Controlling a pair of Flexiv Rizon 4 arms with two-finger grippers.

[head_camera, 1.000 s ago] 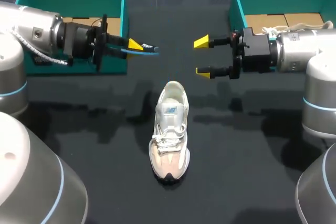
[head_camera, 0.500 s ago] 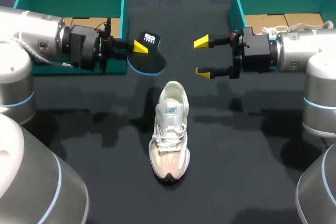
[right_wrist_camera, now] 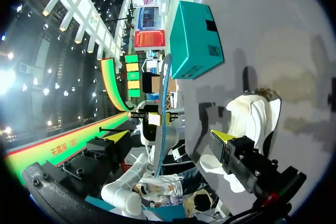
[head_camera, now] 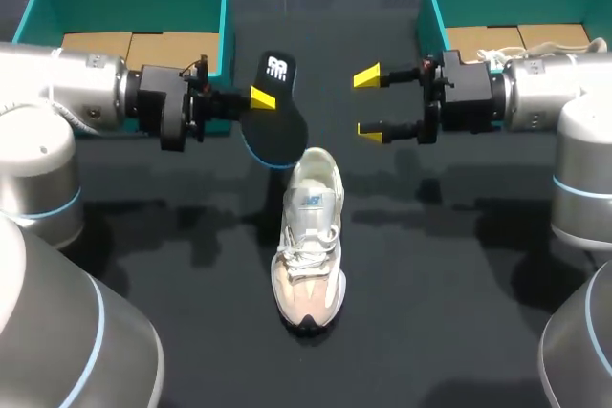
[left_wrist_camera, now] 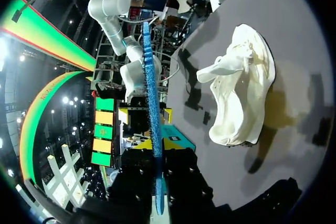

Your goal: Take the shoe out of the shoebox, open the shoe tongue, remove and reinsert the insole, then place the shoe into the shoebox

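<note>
Reinserting looks to be the step in hand: the left gripper [head_camera: 260, 98] is clamped on the dark blue-edged foam insole [head_camera: 274, 131], whose lower end hangs just above the heel of the cream mesh sneaker [head_camera: 309, 236]. The sneaker lies mid-way across the black counter [head_camera: 449, 274], toe nearest. The right gripper [head_camera: 368, 102] hovers far-right of it — spread wide, empty. Next, I judge, the insole must tip toe-first into the opening — ideally with the collar steadied.

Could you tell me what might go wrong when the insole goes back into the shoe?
The left gripper pinches the insole at one edge only, so it may twist or slip when pressed into the shoe. Nothing holds the shoe: the open right gripper is apart from it, so it may slide or tip.
</note>
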